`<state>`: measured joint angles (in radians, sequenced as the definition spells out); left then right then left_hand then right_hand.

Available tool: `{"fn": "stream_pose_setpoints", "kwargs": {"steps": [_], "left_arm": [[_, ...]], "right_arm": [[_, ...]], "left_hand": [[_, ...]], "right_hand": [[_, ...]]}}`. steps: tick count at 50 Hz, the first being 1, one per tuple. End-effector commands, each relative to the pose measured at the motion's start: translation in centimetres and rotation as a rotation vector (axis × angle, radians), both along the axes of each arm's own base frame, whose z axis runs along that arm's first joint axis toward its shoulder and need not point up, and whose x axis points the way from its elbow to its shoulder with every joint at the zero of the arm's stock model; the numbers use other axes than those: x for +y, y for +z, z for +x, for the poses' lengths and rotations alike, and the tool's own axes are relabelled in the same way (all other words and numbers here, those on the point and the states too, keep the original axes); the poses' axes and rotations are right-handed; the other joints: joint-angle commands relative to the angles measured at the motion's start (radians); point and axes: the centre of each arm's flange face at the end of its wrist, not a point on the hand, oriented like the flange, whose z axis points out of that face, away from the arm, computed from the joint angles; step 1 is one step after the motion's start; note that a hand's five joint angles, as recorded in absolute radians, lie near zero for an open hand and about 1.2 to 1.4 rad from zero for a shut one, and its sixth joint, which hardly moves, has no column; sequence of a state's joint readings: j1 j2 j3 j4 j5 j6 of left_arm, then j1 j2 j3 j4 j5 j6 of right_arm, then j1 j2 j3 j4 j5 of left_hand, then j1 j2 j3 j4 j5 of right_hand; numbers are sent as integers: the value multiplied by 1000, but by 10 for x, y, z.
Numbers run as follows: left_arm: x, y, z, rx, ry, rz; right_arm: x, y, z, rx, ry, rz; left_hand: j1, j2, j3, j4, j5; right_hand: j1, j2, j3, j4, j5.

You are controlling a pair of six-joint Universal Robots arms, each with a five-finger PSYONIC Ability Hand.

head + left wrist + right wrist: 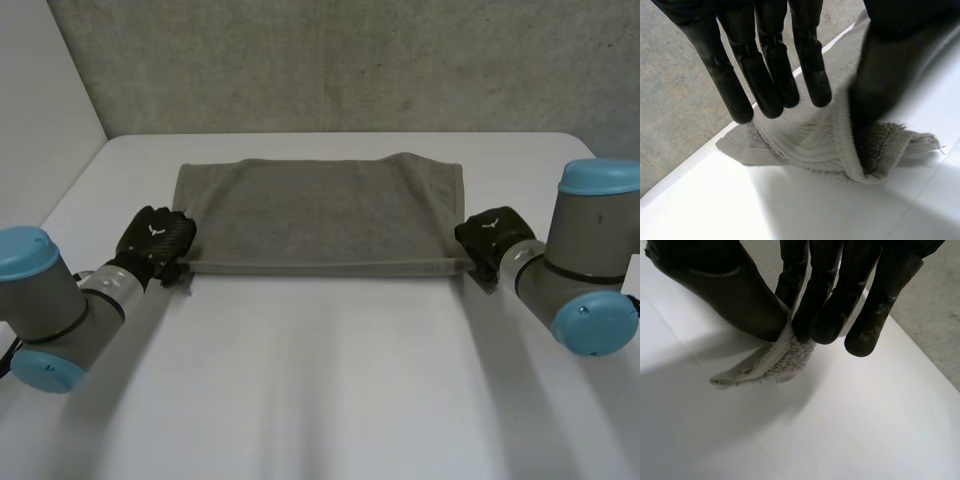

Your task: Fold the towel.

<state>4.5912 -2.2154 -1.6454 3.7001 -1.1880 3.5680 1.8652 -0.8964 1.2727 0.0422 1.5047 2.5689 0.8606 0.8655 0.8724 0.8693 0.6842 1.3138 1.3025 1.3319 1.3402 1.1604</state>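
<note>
Right wrist view: robot hand point(825, 285) pinches towel point(770, 365) corner.

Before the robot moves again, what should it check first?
1. Right hand pinching a near corner of the grey terry towel: ok.
2. Left hand at the other near corner: ok.
3. Left hand's grip firm: cannot tell.
4. Near edge straight between both hands: ok.
5. Towel flat on the white table: not ok, there is a bump along the far edge.
</note>
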Motion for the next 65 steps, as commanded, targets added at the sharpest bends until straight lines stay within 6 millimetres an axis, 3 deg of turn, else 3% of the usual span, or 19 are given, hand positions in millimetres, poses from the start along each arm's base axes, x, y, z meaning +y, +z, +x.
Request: {"fn": "stream_pose_setpoints", "kwargs": {"steps": [1,13,20,21,22,23,24,29,33,36,41,47,52,55,60,65], "left_arm": [[-2,-1,0,0,7,1],[-3,-8,1,-4,16,17],[-7,-7,6,-11,68,10],[-7,-5,6,-12,77,9],[-9,-3,8,-13,87,3],[-9,-3,8,-13,87,2],[-11,-1,11,-12,98,-2],[-15,23,20,-4,120,-53],[-13,56,25,15,127,-128],[-11,65,27,19,132,-148],[4,90,31,23,119,-199],[22,103,28,26,61,-221],[53,120,25,26,-4,-226],[60,124,26,26,-7,-219],[83,142,34,26,-42,-201],[90,147,38,33,-91,-179]], "right_arm": [[-3,23,-8,-26,-20,-49],[-3,21,-9,-22,-23,-44],[-10,31,-18,-31,-57,-71],[-12,33,-21,-39,-67,-75],[-12,35,-21,-48,-69,-75],[-12,35,-21,-48,-69,-75],[-11,35,-21,-55,-70,-71],[-9,41,-20,-66,-69,-79],[-6,68,-21,-80,-68,-139],[-1,80,-23,-84,-66,-150],[10,84,-24,-65,-57,-105],[25,80,-27,-31,-29,-19],[56,88,-30,41,54,26],[63,93,-32,54,63,23],[90,129,-43,77,71,-48],[98,146,-48,73,109,-83]], "left_hand": [[-168,-173,-180,-177,-167],[-169,-173,-180,-177,-167],[-145,-150,-157,-154,-143],[-37,-42,-49,-46,-36],[263,258,251,254,265],[266,261,254,257,268],[533,528,521,524,535],[536,531,524,527,538],[536,531,524,527,538],[536,531,524,527,538],[536,531,524,527,538],[536,531,524,527,538],[536,531,524,527,538],[536,531,524,527,538],[536,531,524,527,538],[536,531,524,527,538]], "right_hand": [[82,94,64,56,61],[82,94,64,56,61],[82,94,64,56,61],[82,94,64,56,61],[82,94,64,56,61],[82,94,64,56,61],[82,94,64,56,61],[82,94,64,56,61],[82,94,64,56,61],[82,94,64,56,61],[82,94,64,56,61],[82,94,64,56,61],[82,94,64,56,61],[82,94,64,56,61],[82,94,64,56,61],[82,94,64,56,61]]}}
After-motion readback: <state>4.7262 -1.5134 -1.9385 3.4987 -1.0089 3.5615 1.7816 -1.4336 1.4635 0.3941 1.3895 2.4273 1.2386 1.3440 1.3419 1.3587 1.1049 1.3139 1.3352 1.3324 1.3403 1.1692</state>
